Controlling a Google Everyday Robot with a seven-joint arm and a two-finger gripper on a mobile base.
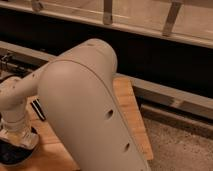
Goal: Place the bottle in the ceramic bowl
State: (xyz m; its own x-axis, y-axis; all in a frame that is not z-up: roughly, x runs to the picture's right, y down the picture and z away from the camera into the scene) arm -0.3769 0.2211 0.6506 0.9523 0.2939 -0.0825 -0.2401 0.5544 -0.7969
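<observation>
My white arm fills the middle of the camera view, and its wrist points down at the far left. The gripper [14,131] is at the end of the wrist, right above the black ceramic bowl [11,154] in the lower left corner. A whitish, ribbed-looking piece, which seems to be the bottle [23,140], sits at the gripper over the bowl's rim. The arm hides most of the bowl and the gripper's tip.
The bowl stands on a wooden table [131,107] whose right edge drops to a speckled floor [185,150]. A black-and-white striped flat item [38,108] lies beside the wrist. A dark wall with a metal rail [165,95] runs behind.
</observation>
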